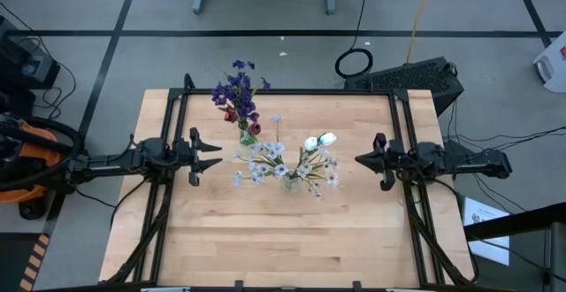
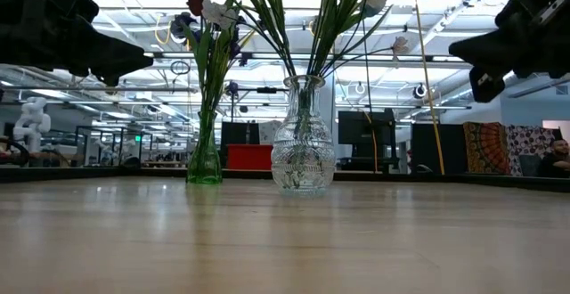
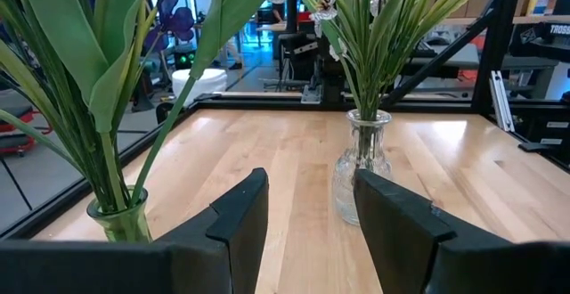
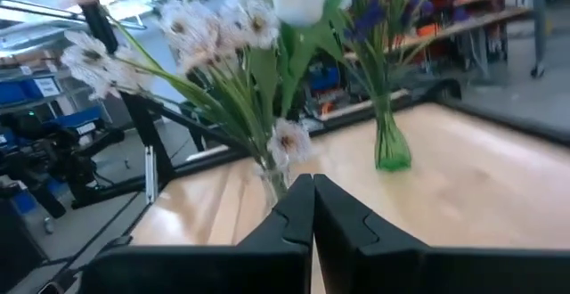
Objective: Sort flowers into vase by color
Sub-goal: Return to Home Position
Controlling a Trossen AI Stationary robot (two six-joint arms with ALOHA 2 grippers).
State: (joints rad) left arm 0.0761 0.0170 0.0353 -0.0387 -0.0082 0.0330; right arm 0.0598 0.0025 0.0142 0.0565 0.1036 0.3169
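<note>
Sorting appears complete: every flower in view stands in a vase and none lies on the table (image 1: pixel 292 239). The purple clusters (image 1: pixel 234 87) and dark red buds (image 1: pixel 232 113) share the green vase (image 1: pixel 248 137). The white tulip buds (image 1: pixel 320 140) and pale sprays (image 1: pixel 265 161) fill the transparent vase (image 1: pixel 290 183).

Position of the work relative to the pincers:
- The green vase stands just ahead of the left pincer (image 1: pixel 212 154), offset toward the far edge of the table.
- The transparent vase stands between the two pincers, roughly midway, ahead of each fingertip line.
- In the low view both vases are upright, close together but apart.

Pincer state:
- The left pincer is released. The left wrist view shows its two fingers spread with nothing between them.
- The right pincer (image 1: pixel 361 159) is clenched on nothing. The right wrist view shows its fingers pressed together and empty.

Step in hand, as judged: the return to the rest pose, with no flower left to carry.

Requirement for the next move, as judged: draw each arm straight away from the vases and keep the fingertips clear of leaves and blossoms. The leaves of the green vase lean close around the left pincer. A sideways sweep there could catch a stem and tip the narrow vase.
</note>
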